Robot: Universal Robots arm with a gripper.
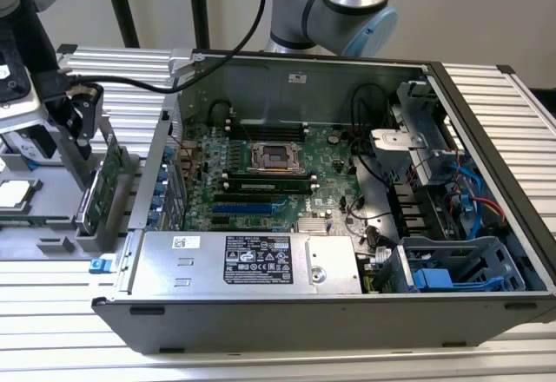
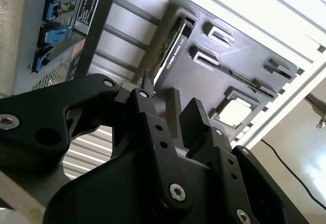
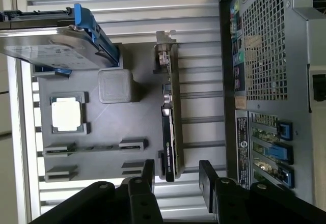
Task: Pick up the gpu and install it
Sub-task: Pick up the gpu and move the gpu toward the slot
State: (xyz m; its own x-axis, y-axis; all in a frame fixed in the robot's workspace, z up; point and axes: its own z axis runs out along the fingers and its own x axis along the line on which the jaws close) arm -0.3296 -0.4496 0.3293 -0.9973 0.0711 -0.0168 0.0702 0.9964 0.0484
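The gpu (image 3: 170,122) stands on its long edge in a slot of a grey holder tray (image 3: 112,127), its silver end bracket (image 3: 164,56) at one end and its black cover facing sideways. In the exterior view the gpu (image 1: 108,182) shows as a green card just outside the open computer case's left wall. My gripper (image 3: 178,175) is open above the card, one black finger (image 3: 147,173) on each side of the card's line, not touching it. The second wrist view shows the same: gripper (image 2: 170,114) spread above the gpu (image 2: 173,46).
The open computer case (image 1: 486,121) lies on a slatted table, with the motherboard (image 1: 261,174) and a silver power supply (image 1: 252,260) inside. The tray also carries a processor chip (image 3: 66,114), a RAM stick (image 3: 94,146) and a drive with blue rails (image 3: 56,46). The case's rear panel (image 3: 265,81) is close beside the card.
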